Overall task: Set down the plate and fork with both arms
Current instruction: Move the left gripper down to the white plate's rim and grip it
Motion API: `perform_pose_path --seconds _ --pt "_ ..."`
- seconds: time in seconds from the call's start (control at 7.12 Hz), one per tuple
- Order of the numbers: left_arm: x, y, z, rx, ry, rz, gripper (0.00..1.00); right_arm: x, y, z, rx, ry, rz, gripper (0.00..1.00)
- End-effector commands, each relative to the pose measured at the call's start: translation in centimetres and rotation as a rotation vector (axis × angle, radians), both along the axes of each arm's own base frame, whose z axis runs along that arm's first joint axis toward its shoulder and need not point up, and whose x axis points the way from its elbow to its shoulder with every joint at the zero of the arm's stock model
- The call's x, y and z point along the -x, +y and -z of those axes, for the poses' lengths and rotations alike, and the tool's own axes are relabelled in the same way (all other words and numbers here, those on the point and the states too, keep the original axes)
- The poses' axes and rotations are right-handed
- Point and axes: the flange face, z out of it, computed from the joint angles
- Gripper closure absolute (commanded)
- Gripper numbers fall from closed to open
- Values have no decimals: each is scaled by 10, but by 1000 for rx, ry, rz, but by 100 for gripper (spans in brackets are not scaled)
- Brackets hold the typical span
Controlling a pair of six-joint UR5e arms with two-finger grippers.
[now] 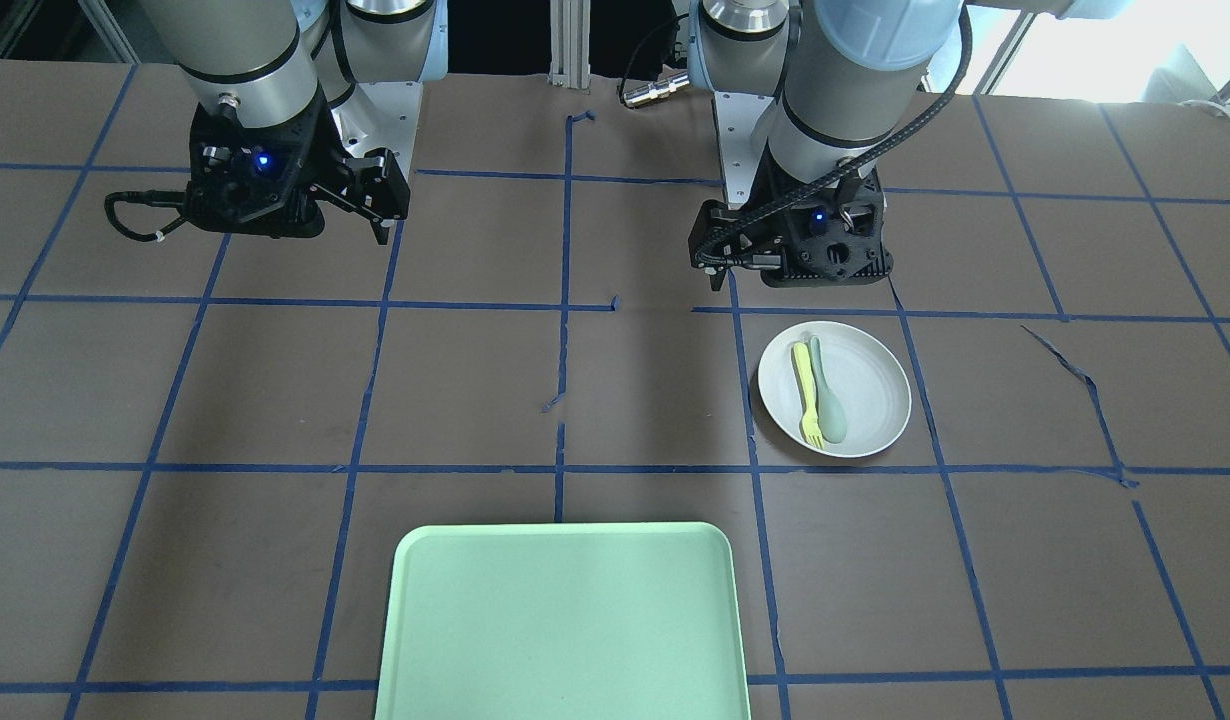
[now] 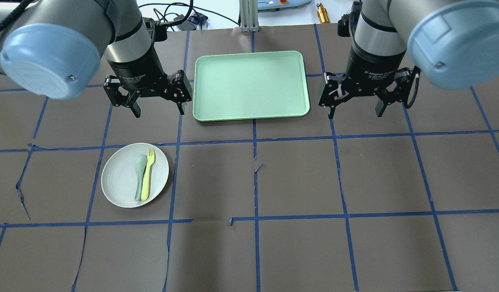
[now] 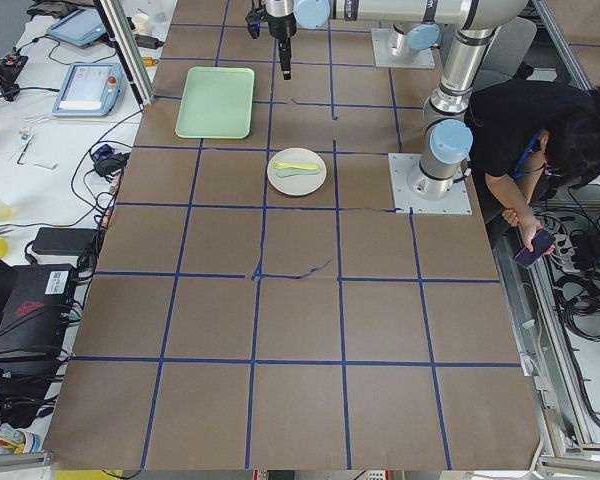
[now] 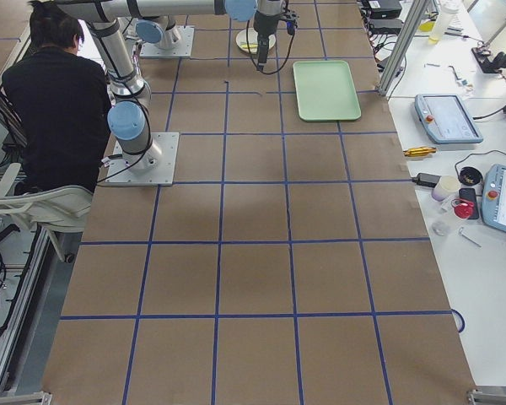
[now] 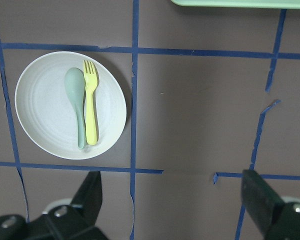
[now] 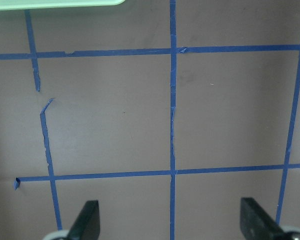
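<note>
On the robot's left half of the brown table (image 2: 298, 178), marked into squares by blue tape, the plate (image 2: 117, 182) lies flat on the paper. The fork (image 2: 147, 174) lies in the plate, pressed side by side against a grey-green spoon (image 2: 139, 178). The fork is the one nearer the table's middle, and its tines point away from the robot, the same way as the spoon's bowl. A mint-green tray (image 2: 251, 85) sits at the far middle of the table, well apart from the plate. The left gripper (image 2: 158, 110) hovers above the paper, just beyond the plate on the tray's side, with its 2 fingers spread wide and nothing between them (its wrist camera looks straight down on the plate, fork and spoon). The right gripper (image 2: 355, 112) hangs at about the same height on the other side of the tray, far from the plate, its jaws equally wide and empty. Below it lie only bare paper and tape lines.
</note>
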Motion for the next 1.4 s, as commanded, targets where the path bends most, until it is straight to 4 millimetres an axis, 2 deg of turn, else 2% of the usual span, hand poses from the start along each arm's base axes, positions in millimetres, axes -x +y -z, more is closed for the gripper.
perform_pose_path --seconds 0.0,0.14,0.28,0.42,0.56,0.7,0.84,0.98,1.12,1.26 --pt "-6 -3 3 -6 -4 -7 0 1 -1 1 0 2 1 0" --pt "-29 -7 6 -13 -8 -35 0 1 -7 11 -23 11 2 0" --pt "-76 -11 32 -57 3 -50 0 0 -9 13 -25 8 4 0" --pt "-125 -16 49 -44 24 -24 0 0 -9 15 -29 5 3 0" --pt "-167 -16 79 -59 40 -26 0 0 -9 16 -30 6 4 0" --pt "-210 -14 112 -22 51 42 0 0 -11 18 -34 10 8 0" --pt "-252 1 155 -14 74 90 0 0 -16 27 -52 13 10 0" --pt "-284 11 191 19 114 108 0 -1 -18 34 -69 15 20 0" --pt "-300 14 216 9 170 119 0 -1 -18 38 -75 14 21 0" --pt "-302 13 240 -33 198 119 5 -1 -17 38 -78 16 22 0"
